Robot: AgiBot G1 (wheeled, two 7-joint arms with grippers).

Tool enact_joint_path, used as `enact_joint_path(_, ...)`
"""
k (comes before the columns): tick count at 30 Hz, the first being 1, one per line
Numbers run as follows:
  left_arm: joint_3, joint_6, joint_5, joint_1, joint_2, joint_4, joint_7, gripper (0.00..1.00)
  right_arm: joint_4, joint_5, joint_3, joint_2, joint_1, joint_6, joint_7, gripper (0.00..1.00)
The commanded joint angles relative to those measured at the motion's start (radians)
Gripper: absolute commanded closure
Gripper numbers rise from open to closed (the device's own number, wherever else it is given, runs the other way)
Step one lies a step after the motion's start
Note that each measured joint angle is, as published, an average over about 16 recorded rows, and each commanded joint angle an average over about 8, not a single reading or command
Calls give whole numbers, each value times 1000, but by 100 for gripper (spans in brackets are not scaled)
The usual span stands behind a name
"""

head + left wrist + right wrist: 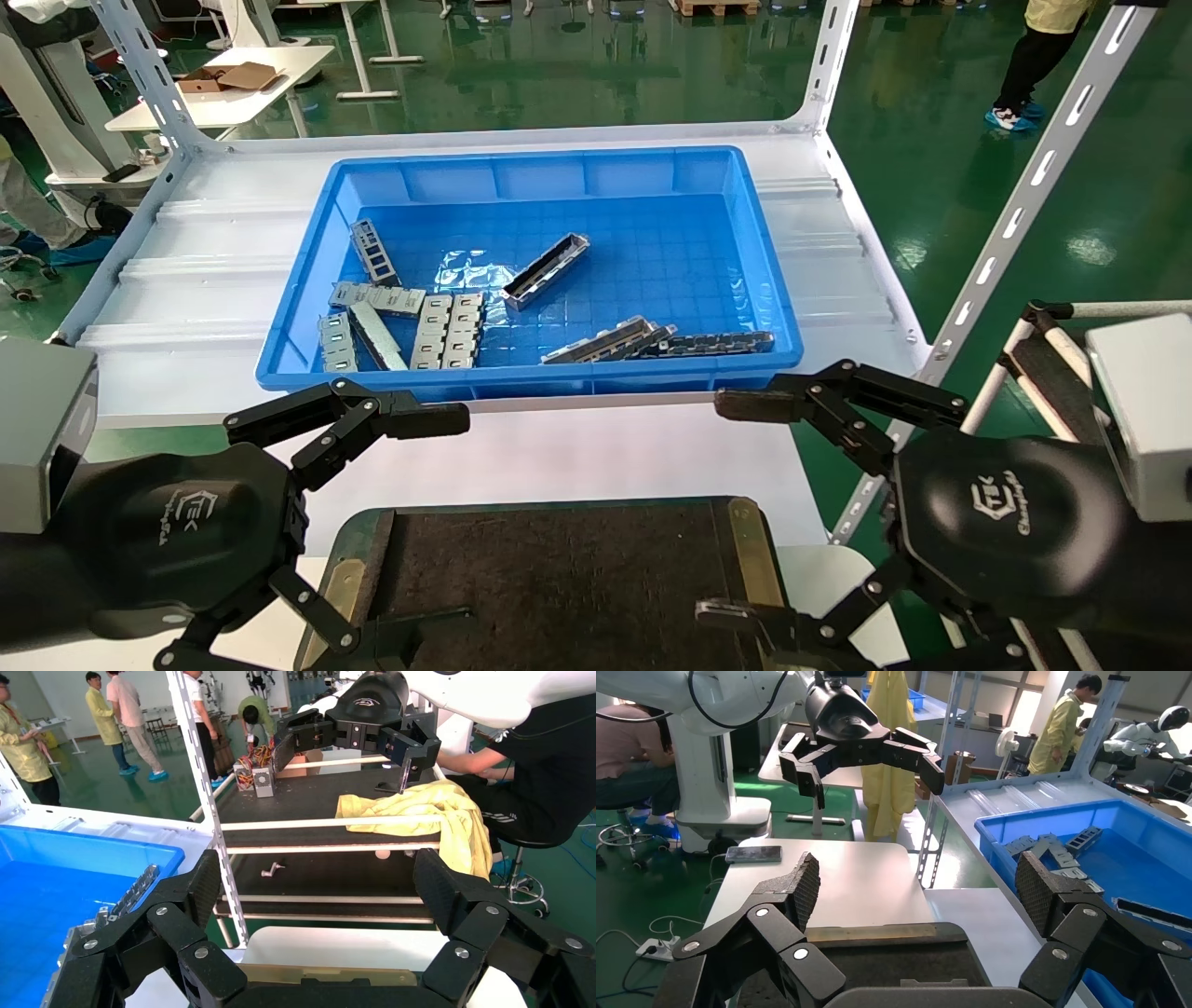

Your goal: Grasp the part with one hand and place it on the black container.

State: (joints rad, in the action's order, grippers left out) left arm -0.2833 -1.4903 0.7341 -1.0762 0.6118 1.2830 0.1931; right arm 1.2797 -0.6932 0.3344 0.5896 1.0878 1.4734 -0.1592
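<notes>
Head view: the part lies at an angle on the floor of the blue bin, near the bin's centre and apart from the flat silver plates grouped toward the bin's left side. Darker long bars rest along the bin's near wall. The bin sits on the white tabletop. The black container sits nearer the robot, in front of the bin, with nothing on its mat. The left gripper hovers over the container's left edge, jaws spread wide and holding nothing. The right gripper hovers over the container's right edge, jaws likewise spread wide and holding nothing.
</notes>
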Motion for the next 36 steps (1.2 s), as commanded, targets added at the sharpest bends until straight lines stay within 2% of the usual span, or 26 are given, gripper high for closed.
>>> enact_joint_path(1,0,0,0,0,0,0,0,0,0,0,0,0,0,0,0,0)
enact_joint_path(36,0,0,0,0,0,0,0,0,0,0,0,0,0,0,0,0)
